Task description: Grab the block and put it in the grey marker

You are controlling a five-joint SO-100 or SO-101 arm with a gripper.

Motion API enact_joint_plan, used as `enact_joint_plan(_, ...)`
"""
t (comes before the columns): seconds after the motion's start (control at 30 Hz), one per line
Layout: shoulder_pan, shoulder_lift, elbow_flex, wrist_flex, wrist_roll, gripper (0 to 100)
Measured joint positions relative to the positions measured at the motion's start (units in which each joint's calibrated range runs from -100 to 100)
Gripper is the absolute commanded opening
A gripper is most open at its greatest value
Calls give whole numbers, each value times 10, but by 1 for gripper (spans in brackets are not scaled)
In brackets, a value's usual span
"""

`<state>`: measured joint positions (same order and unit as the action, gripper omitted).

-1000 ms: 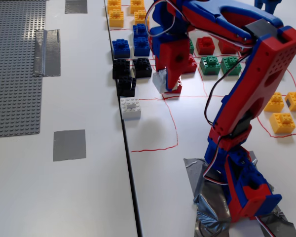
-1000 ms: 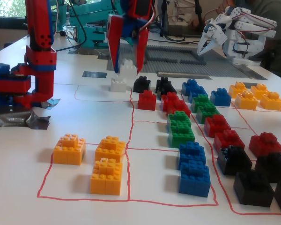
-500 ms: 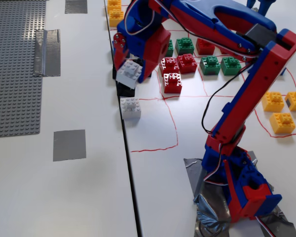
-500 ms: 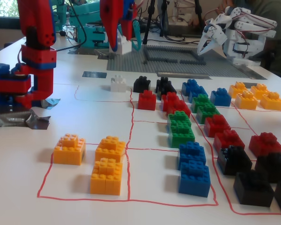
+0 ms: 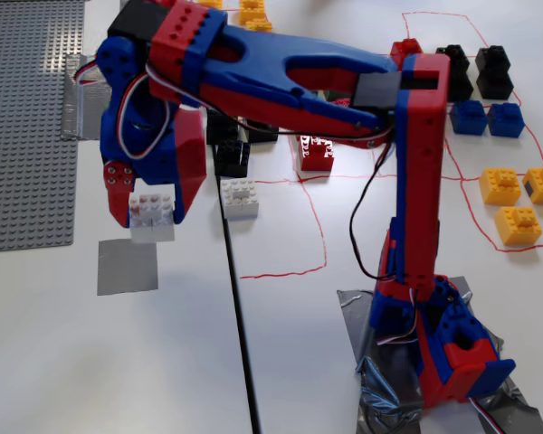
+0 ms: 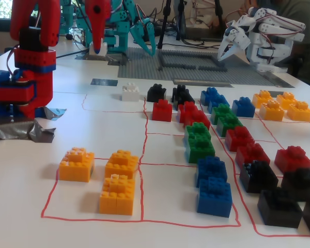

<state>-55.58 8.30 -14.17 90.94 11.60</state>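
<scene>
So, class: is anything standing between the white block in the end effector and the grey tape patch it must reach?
Nothing visible. The end effector holds the white block just above the grey marker, whose surface is bare.

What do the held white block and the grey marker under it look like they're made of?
The block, held in the gripper, looks like hard moulded plastic: crisp edges, raised studs and a slight sheen. The grey marker looks like matte grey tape stuck flat on the table, thin and smooth with no visible thickness; cut paper or vinyl can't be ruled out.
</scene>
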Motion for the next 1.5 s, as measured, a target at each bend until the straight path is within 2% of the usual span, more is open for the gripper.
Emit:
enact_joint_plan(0.5, -4, 159, -81, -43, 6, 0)
enact_joint_plan(1.0, -13, 242, -141, -52, 5, 0)
enact_joint_plan(1.17, -17, 244, -145, -51, -6, 20)
enact_joint_plan(1.3, -23, 253, -166, -14, -20, 29)
enact_joint_plan(1.5, -24, 254, -216, 31, -24, 31)
